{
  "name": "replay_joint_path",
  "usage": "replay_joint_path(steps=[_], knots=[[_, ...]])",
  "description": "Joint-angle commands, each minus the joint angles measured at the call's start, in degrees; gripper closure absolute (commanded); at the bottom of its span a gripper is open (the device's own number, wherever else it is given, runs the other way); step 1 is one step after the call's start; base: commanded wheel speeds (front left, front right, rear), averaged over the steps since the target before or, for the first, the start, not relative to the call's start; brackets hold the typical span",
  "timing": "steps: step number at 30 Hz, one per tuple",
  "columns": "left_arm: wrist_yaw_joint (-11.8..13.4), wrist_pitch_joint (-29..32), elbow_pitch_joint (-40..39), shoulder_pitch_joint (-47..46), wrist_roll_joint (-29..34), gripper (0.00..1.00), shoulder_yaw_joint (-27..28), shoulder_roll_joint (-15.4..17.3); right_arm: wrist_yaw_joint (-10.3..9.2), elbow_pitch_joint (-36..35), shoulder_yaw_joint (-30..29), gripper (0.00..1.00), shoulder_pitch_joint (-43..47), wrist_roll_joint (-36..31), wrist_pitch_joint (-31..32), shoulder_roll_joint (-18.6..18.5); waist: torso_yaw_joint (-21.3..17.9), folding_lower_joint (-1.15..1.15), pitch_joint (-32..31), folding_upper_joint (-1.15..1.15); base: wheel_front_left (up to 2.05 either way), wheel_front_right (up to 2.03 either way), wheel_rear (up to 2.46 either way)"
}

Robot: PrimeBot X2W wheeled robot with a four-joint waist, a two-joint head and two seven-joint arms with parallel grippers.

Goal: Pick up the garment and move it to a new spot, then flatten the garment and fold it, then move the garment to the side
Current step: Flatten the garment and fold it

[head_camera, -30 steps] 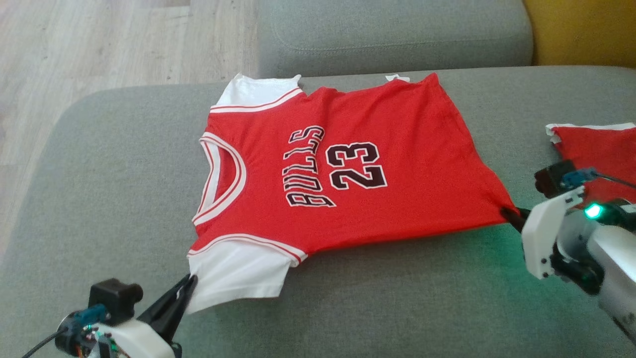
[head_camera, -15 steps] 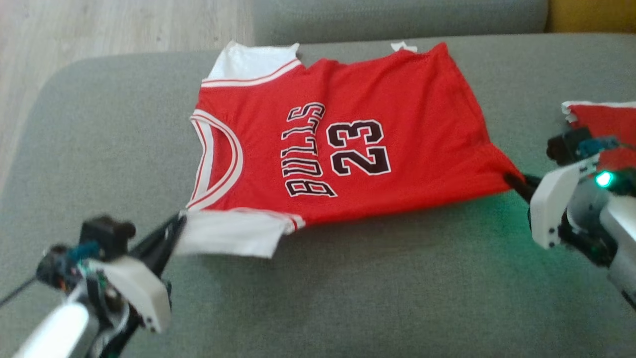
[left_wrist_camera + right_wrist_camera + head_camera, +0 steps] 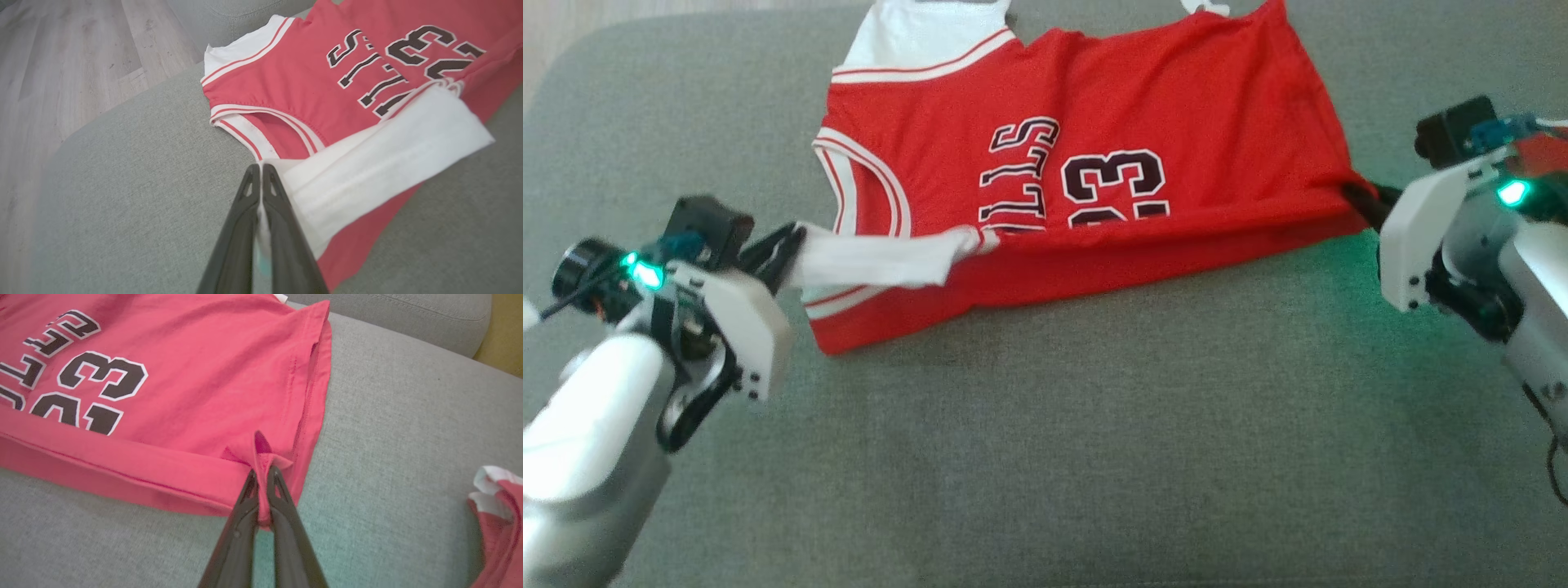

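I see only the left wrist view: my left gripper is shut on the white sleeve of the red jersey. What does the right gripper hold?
Observer: The right gripper is shut on the red hem corner of the jersey.
Operator: Does the folded edge reach until there?
Observer: Yes, the turned-over red band runs along the near side up to that gripper.
Operator: Is something else on the sofa near it?
Observer: A second red and white garment lies on the sofa beyond that gripper, apart from the jersey.

Bare sofa cushion (image 3: 1094, 457) before the garment (image 3: 1192, 98) (a second garment (image 3: 502, 535) lies right)
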Motion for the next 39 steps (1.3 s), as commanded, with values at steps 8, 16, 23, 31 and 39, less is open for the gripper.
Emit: replay_joint_path(steps=[8,16,23,31,39], knots=[[-0.67,-3.99,9.56,-11.38,2.45,1.0,-1.77,-1.37,-0.05,3.49,0.06,1.0,-4.86,-1.15,-0.22,1.49,0.34,-0.01,3.08,0.0,0.0,0.0,0.0],[2.62,-15.08,19.05,-17.24,4.71,0.0,-0.96,-6.11,-0.05,11.14,-3.64,0.0,-8.99,-4.19,-9.88,5.55,0.48,-0.01,3.79,0.0,0.0,0.0,0.0],[8.13,-33.37,22.84,-18.21,3.31,0.0,4.18,-10.57,-0.05,15.53,-9.13,0.0,-9.84,-5.59,-26.35,10.3,0.71,-0.01,0.23,0.0,0.0,0.0,0.0],[14.41,-36.57,11.18,-9.43,8.44,0.0,7.86,-11.69,-0.05,13.12,-20.57,0.0,-6.6,-9.06,-34.62,15.04,0.76,-0.01,-5.42,0.0,0.0,0.0,0.0],[18.77,-36.59,-2.4,9.47,11.63,0.0,12.71,-14.44,-0.05,-7.24,-41.22,0.0,16.89,-26.58,-34.68,23.12,1.28,-0.01,-9.74,0.0,0.0,0.0,0.0]])
